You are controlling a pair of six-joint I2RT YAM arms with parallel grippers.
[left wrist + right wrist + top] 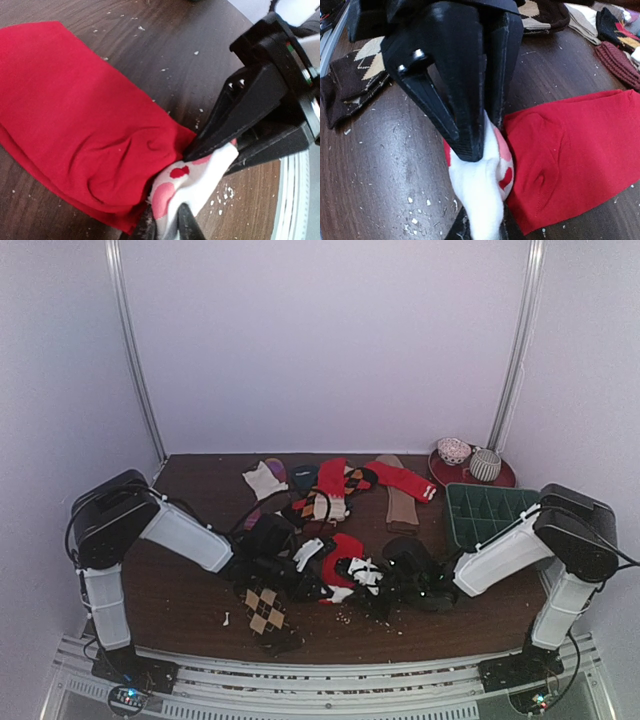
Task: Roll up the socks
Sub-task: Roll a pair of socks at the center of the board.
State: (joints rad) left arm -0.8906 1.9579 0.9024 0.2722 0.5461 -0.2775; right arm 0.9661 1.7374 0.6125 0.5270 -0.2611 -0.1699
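While both pairs of jaws clamp its white-and-red cuff point(480, 200), left gripper point(165, 225) and right gripper point(480, 232) nearly tip to tip, the red sock point(75, 125) lies flat mid-table point(150, 45), its body stretching toward the left-wrist view's upper left. The argyle sock point(265, 610) lies lower left in the top view; loose socks point(330, 485) crowd upper centre.

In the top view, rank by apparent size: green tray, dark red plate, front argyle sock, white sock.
1. green tray
2. dark red plate and argyle sock: too alike to rank, and the sock lies nearer the camera
3. white sock
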